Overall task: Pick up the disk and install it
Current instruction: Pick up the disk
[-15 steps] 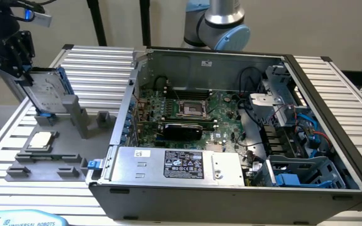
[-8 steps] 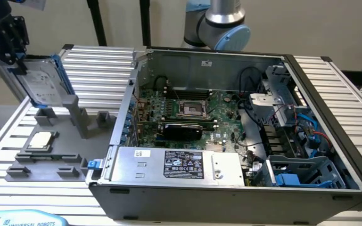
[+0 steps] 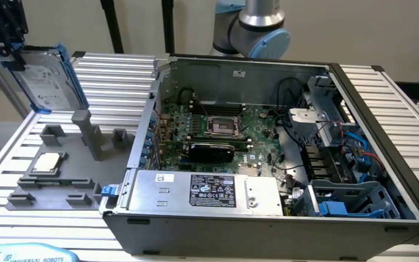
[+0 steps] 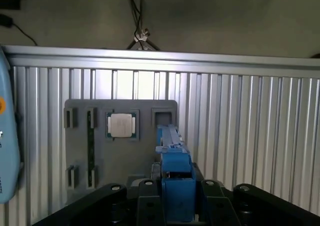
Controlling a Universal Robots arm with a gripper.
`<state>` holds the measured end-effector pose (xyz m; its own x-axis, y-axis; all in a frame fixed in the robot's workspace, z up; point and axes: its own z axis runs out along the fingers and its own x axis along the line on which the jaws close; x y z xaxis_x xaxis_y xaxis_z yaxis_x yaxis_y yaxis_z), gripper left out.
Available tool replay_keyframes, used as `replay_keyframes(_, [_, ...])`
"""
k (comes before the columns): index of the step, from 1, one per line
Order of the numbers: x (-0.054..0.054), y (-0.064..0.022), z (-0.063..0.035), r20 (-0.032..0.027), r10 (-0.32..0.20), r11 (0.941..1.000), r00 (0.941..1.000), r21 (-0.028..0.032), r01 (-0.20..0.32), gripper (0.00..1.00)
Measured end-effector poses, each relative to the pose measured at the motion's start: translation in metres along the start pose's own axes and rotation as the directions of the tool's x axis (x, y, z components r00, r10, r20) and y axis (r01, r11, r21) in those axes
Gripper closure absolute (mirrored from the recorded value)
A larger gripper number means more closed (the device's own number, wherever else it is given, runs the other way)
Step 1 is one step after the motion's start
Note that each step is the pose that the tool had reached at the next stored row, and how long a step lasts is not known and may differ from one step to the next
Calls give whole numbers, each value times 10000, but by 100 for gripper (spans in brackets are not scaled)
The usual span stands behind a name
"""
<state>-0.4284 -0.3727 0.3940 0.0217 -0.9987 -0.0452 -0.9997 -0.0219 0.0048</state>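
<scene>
A: Well, look far out from the computer case, toward the exterior view's left: note the end effector clamped on the disk, holding it upright and clear of the bench.

B: Agreed. Confirmed from the wrist too: end effector closed on the disk edge-on, with a blue rail running straight out from the grip. Nearer the case?

A: Below the disk, just beside the case: grey fixture with a CPU chip seated in one pocket.

B: And inside the case itself?

A: Across it: motherboard in the middle, power supply along the wall nearest the camera, blue drive cage in the corner toward the exterior view's right. Not installed yet, judging by the disk hanging well apart from the case.

B: Handling?

A: Probably stiff and dense for its bulk, with no flex to expect from the metal body. Likely slick on the bare faces, so better taken by the plastic rails, as now. Probably shock-sensitive as well: worth avoiding any knock against the case wall.
</scene>
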Motion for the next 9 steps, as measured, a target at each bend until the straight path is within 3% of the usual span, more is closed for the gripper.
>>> replay_keyframes(9, [-13,-232,-411,19,-30,10000,10000,-1,30,67])
